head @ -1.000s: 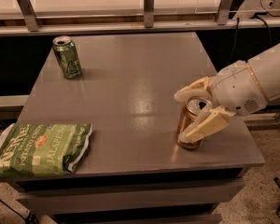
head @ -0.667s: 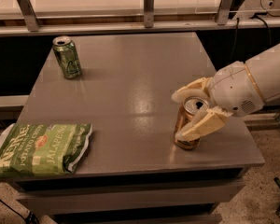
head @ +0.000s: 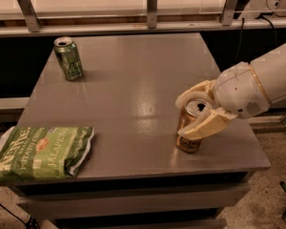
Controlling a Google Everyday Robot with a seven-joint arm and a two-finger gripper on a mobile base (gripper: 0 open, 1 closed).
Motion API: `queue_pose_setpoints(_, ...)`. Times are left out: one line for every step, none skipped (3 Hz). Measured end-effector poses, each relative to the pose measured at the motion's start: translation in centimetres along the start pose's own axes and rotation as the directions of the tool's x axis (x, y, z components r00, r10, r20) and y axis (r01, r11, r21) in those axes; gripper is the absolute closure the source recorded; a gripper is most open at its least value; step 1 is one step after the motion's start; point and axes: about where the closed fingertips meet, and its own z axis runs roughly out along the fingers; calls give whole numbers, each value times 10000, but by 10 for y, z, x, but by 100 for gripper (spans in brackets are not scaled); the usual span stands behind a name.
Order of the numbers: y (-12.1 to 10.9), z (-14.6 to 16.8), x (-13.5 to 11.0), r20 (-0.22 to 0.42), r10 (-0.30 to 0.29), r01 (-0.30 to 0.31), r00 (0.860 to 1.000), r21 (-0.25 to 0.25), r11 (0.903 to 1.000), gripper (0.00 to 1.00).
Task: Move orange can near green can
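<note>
Orange can point(head: 188, 144), seemingly clasped by gripper point(head: 183, 118) near right edge, green can point(head: 70, 59) upright far-left

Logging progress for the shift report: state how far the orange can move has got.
Done: the end effector grips the orange can near the table's front right edge. In hand: the lift; the can leans slightly and its base does not look raised yet. Left: carrying it across to the green can, which stands at the far left corner.

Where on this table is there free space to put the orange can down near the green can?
The widest bare patch of the table lies right of the green can, reaching to the gripper shut on the orange can. The chip bag crowds the front left corner.
</note>
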Motion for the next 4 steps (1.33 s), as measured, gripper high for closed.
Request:
queue_pose_setpoints(0,0,0,0,0,0,10000,0,10000,100)
queue_pose_setpoints(-38,11,-8,-326,-12,16,9995,118,9999,100)
queue_pose_setpoints(-53,27,-37,-388,-485,482,9981,-73,9988,100)
queue_pose_setpoints(-53,27,-38,-388,-489,486,9981,-77,9988,100)
